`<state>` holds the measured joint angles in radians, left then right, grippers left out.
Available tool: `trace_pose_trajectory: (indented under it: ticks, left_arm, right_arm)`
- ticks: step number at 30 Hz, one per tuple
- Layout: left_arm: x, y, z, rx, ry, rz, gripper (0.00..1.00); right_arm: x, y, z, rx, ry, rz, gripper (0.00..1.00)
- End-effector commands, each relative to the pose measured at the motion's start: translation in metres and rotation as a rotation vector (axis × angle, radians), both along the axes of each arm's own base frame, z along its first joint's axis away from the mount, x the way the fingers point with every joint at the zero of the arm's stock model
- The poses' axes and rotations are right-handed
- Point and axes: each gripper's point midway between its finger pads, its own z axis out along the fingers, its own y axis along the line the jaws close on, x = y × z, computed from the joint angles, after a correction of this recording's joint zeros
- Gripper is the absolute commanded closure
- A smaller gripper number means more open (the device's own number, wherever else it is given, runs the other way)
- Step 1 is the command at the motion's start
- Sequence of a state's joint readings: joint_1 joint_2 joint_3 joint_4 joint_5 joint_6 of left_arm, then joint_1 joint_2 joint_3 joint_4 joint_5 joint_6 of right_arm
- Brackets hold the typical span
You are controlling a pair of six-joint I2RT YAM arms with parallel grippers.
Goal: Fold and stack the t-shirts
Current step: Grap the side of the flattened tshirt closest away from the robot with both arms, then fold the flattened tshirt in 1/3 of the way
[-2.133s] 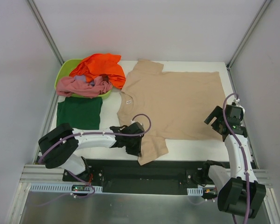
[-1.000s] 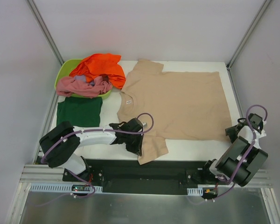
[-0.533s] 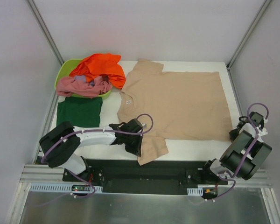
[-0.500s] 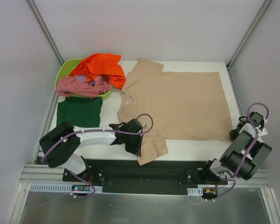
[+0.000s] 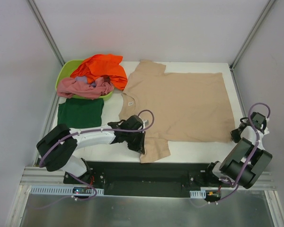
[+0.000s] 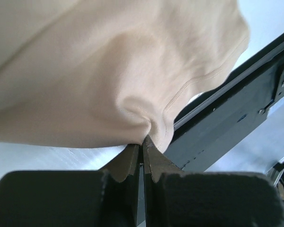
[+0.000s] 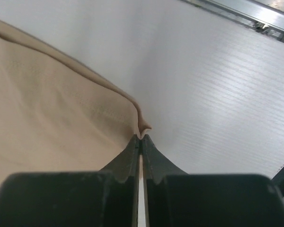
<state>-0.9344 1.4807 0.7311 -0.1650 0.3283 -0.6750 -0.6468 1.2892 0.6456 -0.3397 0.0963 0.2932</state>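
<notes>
While the soft beige t-shirt [image 5: 180, 101] lies spread flat to the right of the lime tub [image 5: 62, 75] in the overhead view, its near sleeve is bunched. At the left wrist, the left gripper [image 6: 142, 147] pinches a puckered, hemmed fold of it. At the right wrist, the right gripper [image 7: 141, 138] is clamped on its stitched hem corner, farthest from the tub.

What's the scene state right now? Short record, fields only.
beige t-shirt: spread flat on table, unfolded
left gripper: shut on its near sleeve
right gripper: shut on its near hem corner
dark green t-shirt: folded, left of the beige one
orange t-shirt: crumpled over tub
pink t-shirt: crumpled on tub's near rim
</notes>
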Motion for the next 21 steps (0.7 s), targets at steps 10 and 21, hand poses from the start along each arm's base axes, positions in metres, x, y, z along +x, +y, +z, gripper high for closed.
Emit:
trace_pose_trajectory:
  ticks: [10,21]
  left_arm:
    - [0.068,-0.013,0.069,-0.186,-0.145,0.119,1.00]
    - [0.134,0.004,0.112,-0.242,-0.255,0.330,1.00]
  right_arm:
    - [0.047,0.004,0.061,-0.076,-0.109,0.113,0.99]
    - [0.081,-0.001,0.084,-0.086,-0.158,0.173,0.99]
